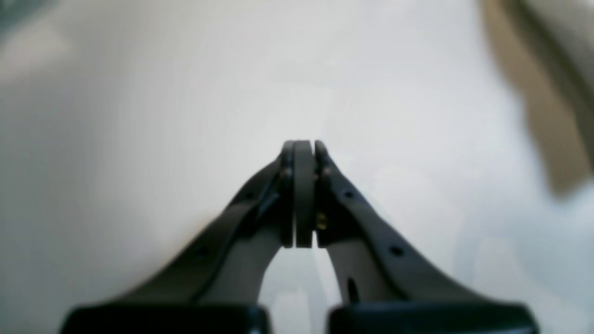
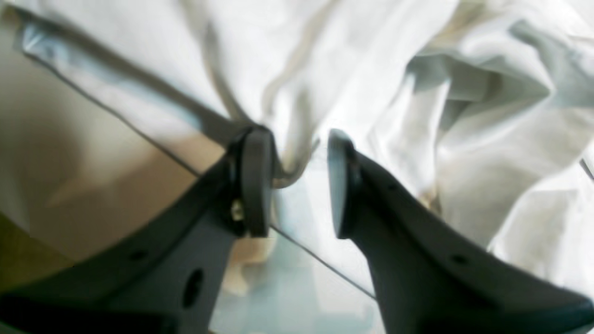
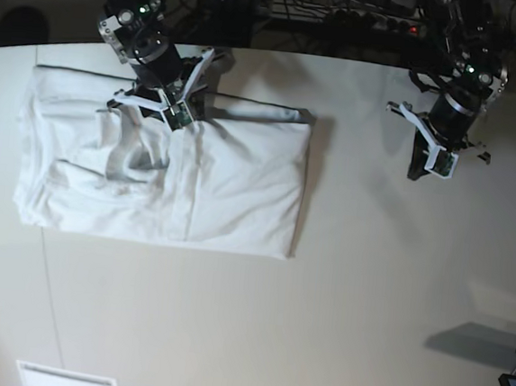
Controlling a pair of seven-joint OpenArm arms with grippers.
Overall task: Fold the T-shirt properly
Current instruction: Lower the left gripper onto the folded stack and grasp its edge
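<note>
Hovering over the T-shirt (image 3: 195,187), my right end effector (image 2: 297,185) stands parted at its far edge, fabric bunched between the pads. My left end effector (image 1: 304,195) is pinched closed on nothing, well apart from the shirt over bare table (image 3: 366,302). I judge the shirt partly folded, with more folds left.

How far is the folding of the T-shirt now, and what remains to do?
Done: the T-shirt lies as a rough rectangle on the table, so at least one fold looks made. In hand: the right claw stands open at a bunched fold of cloth; the left claw is shut, apart from the shirt. Left: smoothing the wrinkles and probably further folds.
</note>
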